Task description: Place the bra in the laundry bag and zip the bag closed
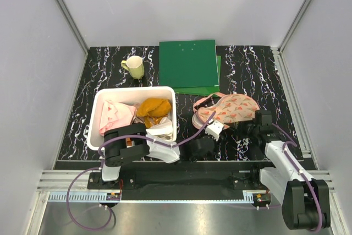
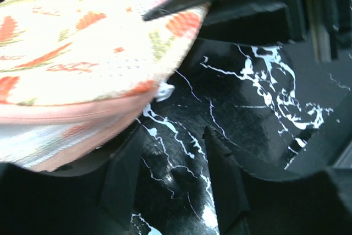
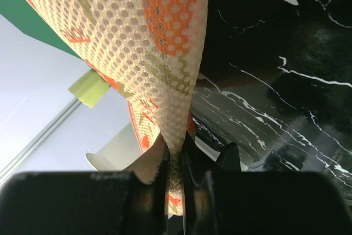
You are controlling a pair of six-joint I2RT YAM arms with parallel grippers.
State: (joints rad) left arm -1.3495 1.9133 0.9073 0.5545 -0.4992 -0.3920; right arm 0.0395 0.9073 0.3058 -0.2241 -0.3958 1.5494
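Right gripper (image 3: 176, 155) clamped on bag (image 3: 137, 42) mesh edge, on the side nearest the robot. Left gripper (image 2: 173, 169) released, fingers apart over table (image 2: 247, 97), nothing between them, bag rim just beside. Bag lies right of bin. Orange garment (image 1: 153, 108) and pink cloth (image 1: 114, 115) inside bin.
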